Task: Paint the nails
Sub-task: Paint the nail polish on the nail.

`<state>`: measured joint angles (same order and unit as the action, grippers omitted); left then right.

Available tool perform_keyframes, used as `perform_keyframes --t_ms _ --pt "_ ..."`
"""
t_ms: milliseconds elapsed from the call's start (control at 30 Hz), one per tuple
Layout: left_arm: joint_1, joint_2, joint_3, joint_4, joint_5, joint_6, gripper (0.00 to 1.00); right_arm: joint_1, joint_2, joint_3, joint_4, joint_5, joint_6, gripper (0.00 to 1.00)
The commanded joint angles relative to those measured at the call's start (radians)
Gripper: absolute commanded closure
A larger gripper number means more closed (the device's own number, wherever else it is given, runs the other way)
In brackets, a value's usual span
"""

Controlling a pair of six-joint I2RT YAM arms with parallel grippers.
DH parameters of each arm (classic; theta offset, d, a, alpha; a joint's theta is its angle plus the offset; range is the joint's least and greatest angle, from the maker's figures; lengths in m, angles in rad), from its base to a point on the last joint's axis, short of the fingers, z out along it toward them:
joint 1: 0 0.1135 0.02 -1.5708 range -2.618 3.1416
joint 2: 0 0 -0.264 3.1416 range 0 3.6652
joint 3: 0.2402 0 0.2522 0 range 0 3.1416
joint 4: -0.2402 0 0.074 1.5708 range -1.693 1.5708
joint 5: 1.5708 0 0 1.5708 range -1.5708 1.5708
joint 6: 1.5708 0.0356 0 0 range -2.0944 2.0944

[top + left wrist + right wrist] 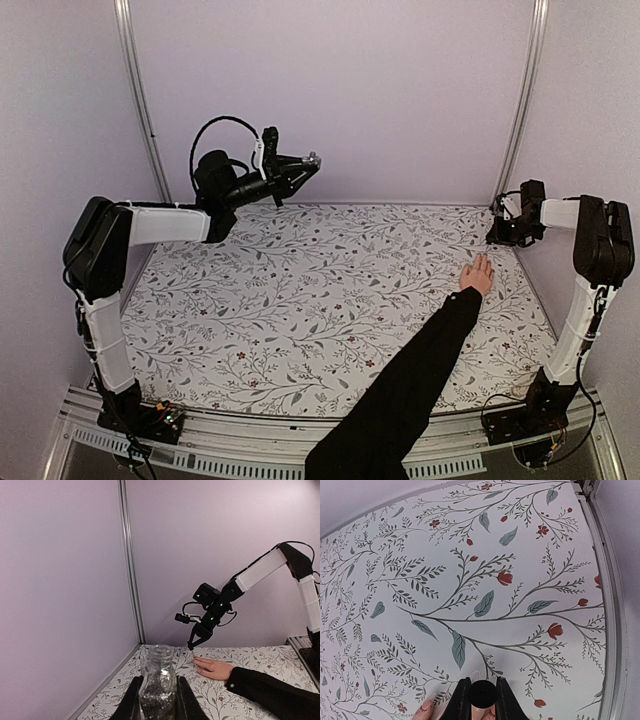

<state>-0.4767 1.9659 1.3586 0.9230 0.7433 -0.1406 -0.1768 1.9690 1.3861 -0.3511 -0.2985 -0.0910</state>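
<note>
- A small clear glass bottle, round-shouldered, uncapped and packed with silver glitter, stands upright between the black fingers of the left gripper, which clamp its sides. It is held high above the middle of the table's width.
- The right gripper is closed around a small round black cap and points down at the far right of the table.
- The table has a matt white surface printed with grey-green leaves and red flowers.
- A bare light-skinned human hand in a long black sleeve lies flat on it, palm down, fingers straight.
- The nails lie just below the right gripper; one pale fingertip shows beside its fingers.
</note>
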Motion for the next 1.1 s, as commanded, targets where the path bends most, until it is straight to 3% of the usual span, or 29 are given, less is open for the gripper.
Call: perform_keyframes --t_ms 0,1067 --pt "0.009 -0.005 -0.008 0.035 -0.002 -0.007 1.0 0.007 0.004 -0.009 0.014 0.006 -0.006 1.0" --pt "0.008 -0.007 -0.007 0.036 -0.003 -0.006 1.0 0.007 0.013 -0.019 0.017 0.018 -0.013 1.0"
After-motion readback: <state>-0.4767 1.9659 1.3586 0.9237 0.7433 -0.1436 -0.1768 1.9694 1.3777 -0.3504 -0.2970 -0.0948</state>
